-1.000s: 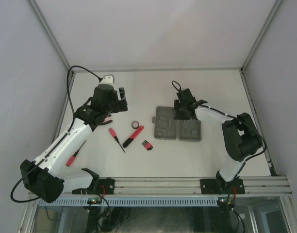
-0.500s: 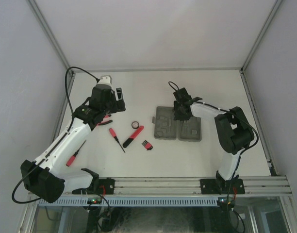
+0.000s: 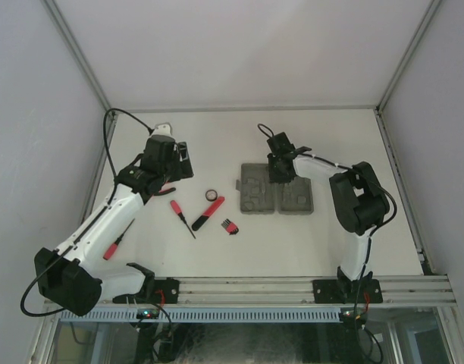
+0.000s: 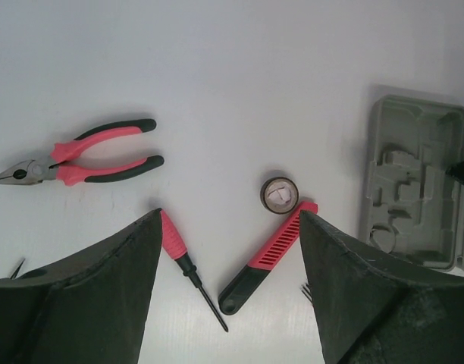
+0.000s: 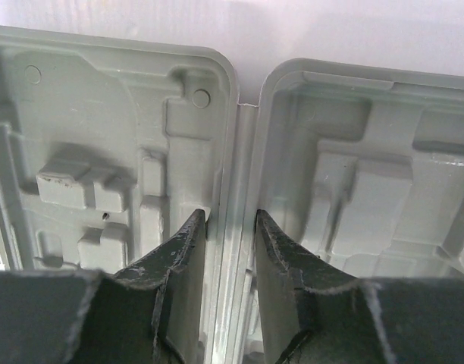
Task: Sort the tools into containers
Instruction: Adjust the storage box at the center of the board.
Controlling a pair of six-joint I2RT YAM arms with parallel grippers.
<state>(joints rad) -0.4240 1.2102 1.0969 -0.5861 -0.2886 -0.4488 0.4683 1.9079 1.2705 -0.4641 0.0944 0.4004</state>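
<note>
Gently square up right hand (image 5: 229,218), narrowly parted astride the hinge (image 5: 246,144) of the grey tool case (image 5: 103,136) lying open on the worktop (image 3: 330,144); cannot tell whether gripping. Centre left hand (image 4: 230,220), wide open and empty, over the screwdriver (image 4: 188,265) before lowering.

Grey tool case (image 5: 103,152) lies open and flat, recesses up, its hinge right between the right fingers (image 5: 183,265); pliers (image 4: 80,159) beyond the left fingers (image 4: 103,303), screwdriver (image 4: 183,262), ring (image 4: 280,193) and longer red-black tool (image 4: 266,258) between them.
</note>
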